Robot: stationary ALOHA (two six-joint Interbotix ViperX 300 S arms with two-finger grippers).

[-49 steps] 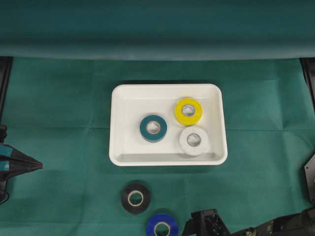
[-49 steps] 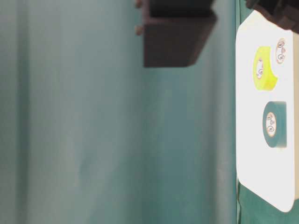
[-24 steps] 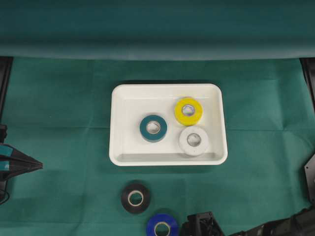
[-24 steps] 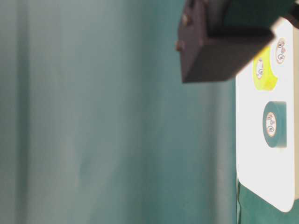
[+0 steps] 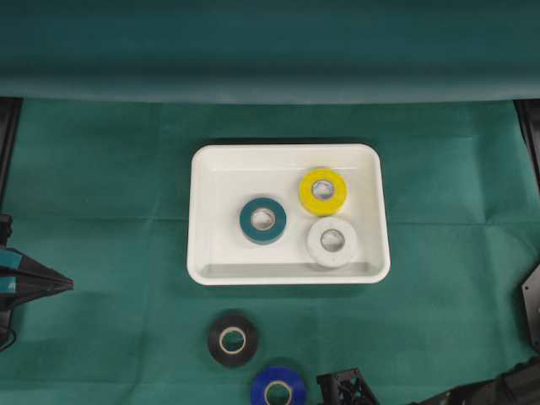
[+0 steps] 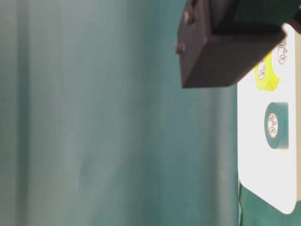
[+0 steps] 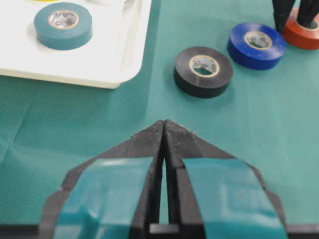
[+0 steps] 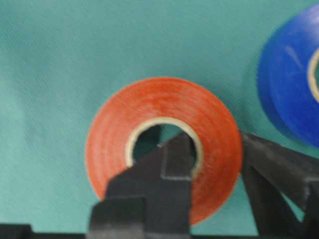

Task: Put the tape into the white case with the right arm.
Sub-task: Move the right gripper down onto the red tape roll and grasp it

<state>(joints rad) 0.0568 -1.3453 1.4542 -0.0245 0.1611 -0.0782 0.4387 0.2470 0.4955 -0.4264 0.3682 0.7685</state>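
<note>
A red tape roll point(image 8: 114, 144) lies flat on the green cloth near the table's front edge. My right gripper point(image 8: 212, 144) is shut on its wall, one black finger inside the core and the other outside on the right. The left wrist view shows the same grip at top right: the red roll point(image 7: 304, 40) with the right gripper point(image 7: 293, 25) on it. In the overhead view only the gripper's body point(image 5: 346, 390) shows at the bottom edge. The white case point(image 5: 219, 181) sits mid-table with teal point(image 5: 262, 220), yellow point(image 5: 323, 191) and white point(image 5: 332, 241) rolls inside. My left gripper point(image 7: 164, 124) is shut and empty at far left.
A blue roll point(image 5: 278, 389) and a black roll point(image 5: 232, 339) lie on the cloth in front of the case, the blue one right beside the red roll. In the table-level view, a black block of the arm point(image 6: 221, 52) covers part of the case point(image 6: 254, 155).
The right gripper's jaws have closed onto the red roll's wall. Its body has slid slightly toward the bottom edge of the overhead view. The left arm and the other rolls have not moved.
</note>
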